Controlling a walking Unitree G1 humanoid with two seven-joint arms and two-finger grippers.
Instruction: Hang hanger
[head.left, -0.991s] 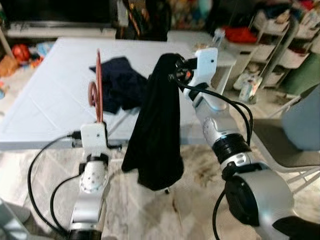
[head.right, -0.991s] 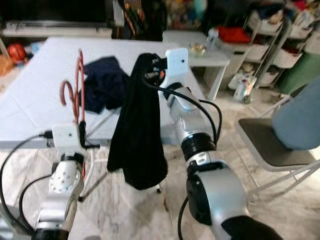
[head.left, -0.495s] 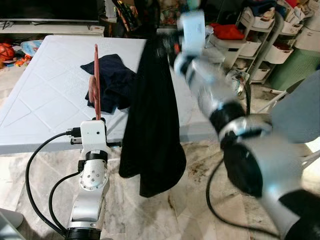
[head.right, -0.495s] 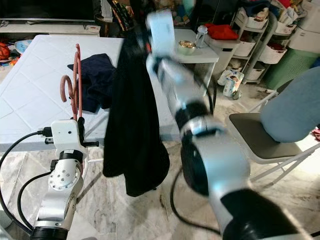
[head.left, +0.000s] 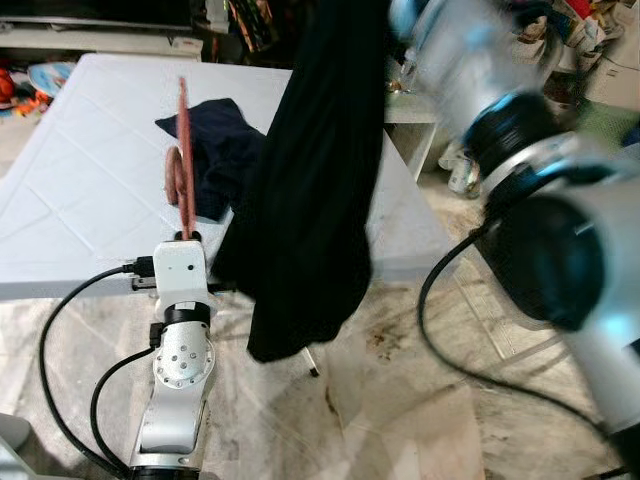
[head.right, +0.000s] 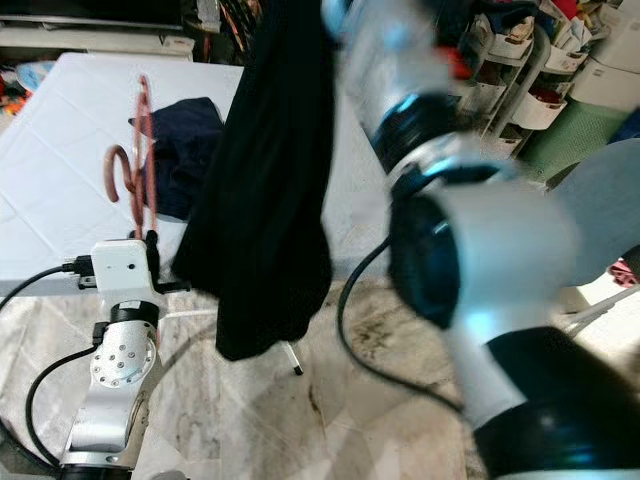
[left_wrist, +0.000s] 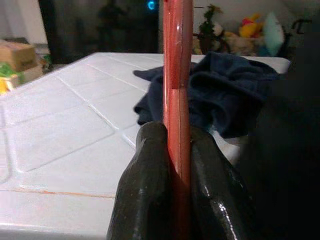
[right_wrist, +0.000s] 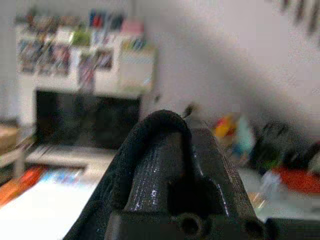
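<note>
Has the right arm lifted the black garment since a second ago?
Yes. The black garment has gone up: its top, earlier level with the white table's far edge, now runs past the picture's top.

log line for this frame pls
left gripper: shut on upright reddish-brown clothes hanger | right gripper: raised, black cloth garment draped over its fingers | dark navy garment on white table

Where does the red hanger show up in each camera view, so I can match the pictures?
Left eye view: the red hanger stands upright at left, above the left gripper.
Right eye view: upright at far left, its hook curling left.
Left wrist view: centre, clamped between the two black fingers.
Right wrist view: not in it.
Shared landmark: the dark blue garment on the white table, just behind the hanger.
</note>
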